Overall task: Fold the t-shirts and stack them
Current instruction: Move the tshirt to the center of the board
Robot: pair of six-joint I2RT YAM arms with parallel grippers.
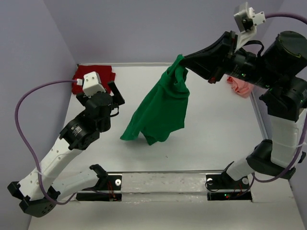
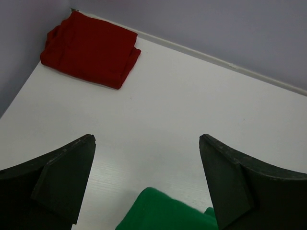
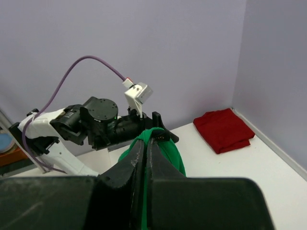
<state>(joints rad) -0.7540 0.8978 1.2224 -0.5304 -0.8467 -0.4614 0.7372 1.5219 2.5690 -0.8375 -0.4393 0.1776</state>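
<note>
My right gripper (image 3: 146, 143) fills the bottom of the right wrist view. Its two dark fingers are pressed together, with a fold of the bright green t-shirt (image 3: 170, 153) pinched at their tips. In the top view that pinch sits in the upper middle of the frame. The shirt hangs from it, draping down and to the left across the centre. I cannot tell whether its lowest edge touches the white table (image 1: 216, 134).

My left gripper (image 2: 147, 139) stands wide open and holds nothing. Its two black fingers rise at the lower left and lower right of the left wrist view, with bare tabletop between them. A rounded edge of the green cloth shows at the bottom centre of that view, just below the gap and touching neither finger.

The dark red t-shirt (image 2: 91, 50) lies folded flat in the upper left of the left wrist view, tucked into the table's corner against the lavender wall. It is well apart from both grippers.

The salmon pink t-shirt (image 1: 240, 86) is bunched at the right of the top view, partly hidden behind my right arm.
</note>
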